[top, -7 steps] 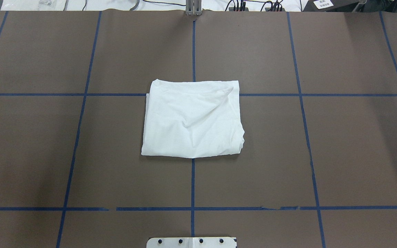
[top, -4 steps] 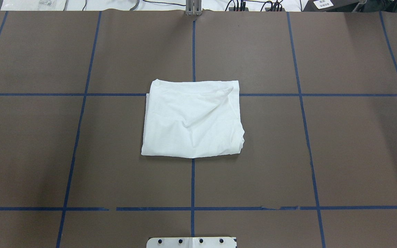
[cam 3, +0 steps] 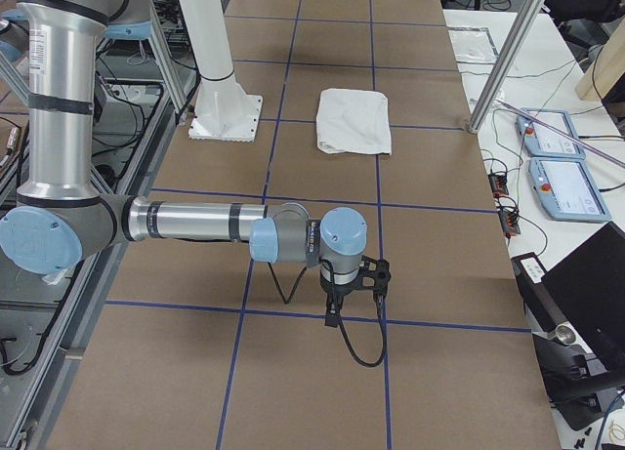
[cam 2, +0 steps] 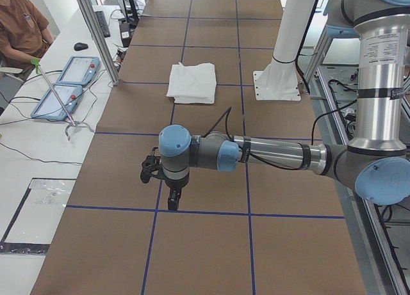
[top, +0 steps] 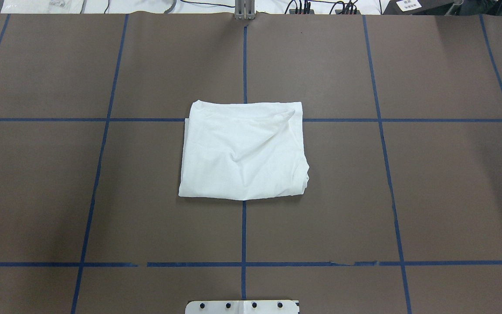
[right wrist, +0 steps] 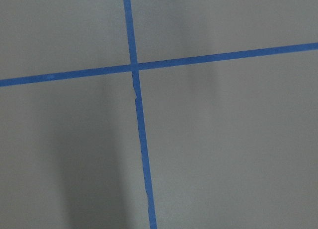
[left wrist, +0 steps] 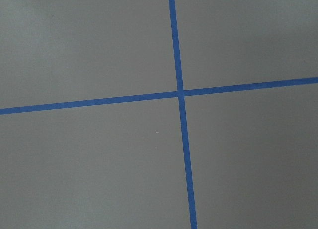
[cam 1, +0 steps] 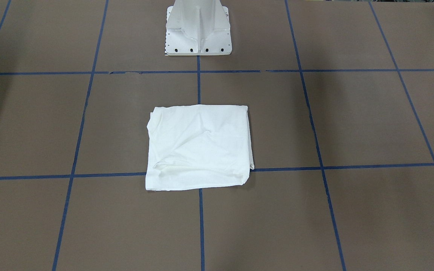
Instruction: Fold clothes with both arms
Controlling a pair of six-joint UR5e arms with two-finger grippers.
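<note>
The clothes, a white shirt (top: 244, 150), lie folded into a rough rectangle at the middle of the brown table, also seen in the front-facing view (cam 1: 199, 146) and both side views (cam 2: 192, 82) (cam 3: 354, 120). No arm is over it. My left gripper (cam 2: 172, 202) hangs low over bare table far toward the table's left end. My right gripper (cam 3: 332, 318) hangs the same way toward the right end. Both show only in the side views, so I cannot tell whether they are open or shut. The wrist views show only table and blue tape.
The white pedestal (cam 1: 199, 34) stands at the robot's edge, on the near side of the shirt. Blue tape lines (top: 244, 231) grid the table. A seated person (cam 2: 22, 29), a long stick, two control pendants (cam 2: 73, 77) and metal posts (cam 2: 96, 32) are beyond the far edge.
</note>
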